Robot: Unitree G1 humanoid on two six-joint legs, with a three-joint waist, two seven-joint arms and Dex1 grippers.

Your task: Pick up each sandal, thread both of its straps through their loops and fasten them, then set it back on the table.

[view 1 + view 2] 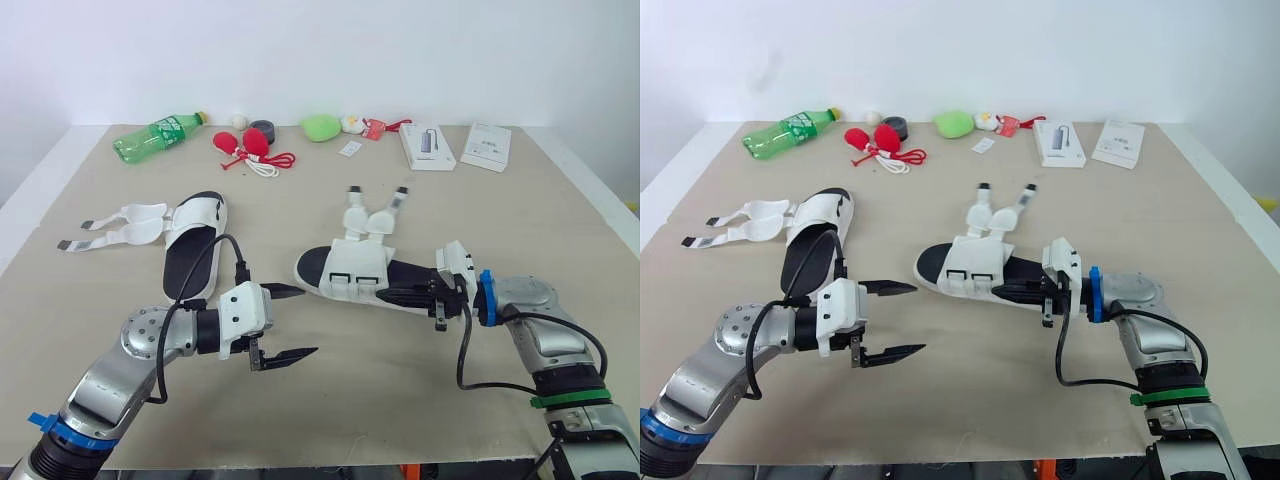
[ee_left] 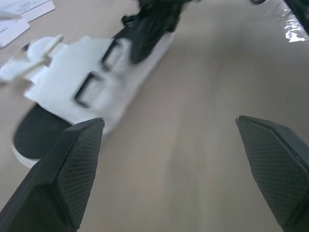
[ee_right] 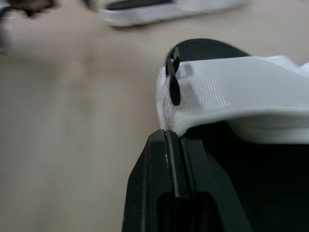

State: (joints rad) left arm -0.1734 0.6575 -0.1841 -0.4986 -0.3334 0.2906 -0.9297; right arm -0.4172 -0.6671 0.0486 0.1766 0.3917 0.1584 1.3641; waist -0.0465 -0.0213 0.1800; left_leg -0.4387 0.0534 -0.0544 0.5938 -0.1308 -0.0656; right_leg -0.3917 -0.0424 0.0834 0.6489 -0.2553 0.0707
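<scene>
The right hand (image 1: 397,296) pinches the white-and-black foam sandal (image 1: 350,270), probably light and bendy, at its six-o'clock rim; left hand (image 1: 308,320) gapes.

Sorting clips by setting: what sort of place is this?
Probably a lab or test room: a plain table against a bare white wall, strewn with unrelated props such as a bottle and a sandal.
</scene>
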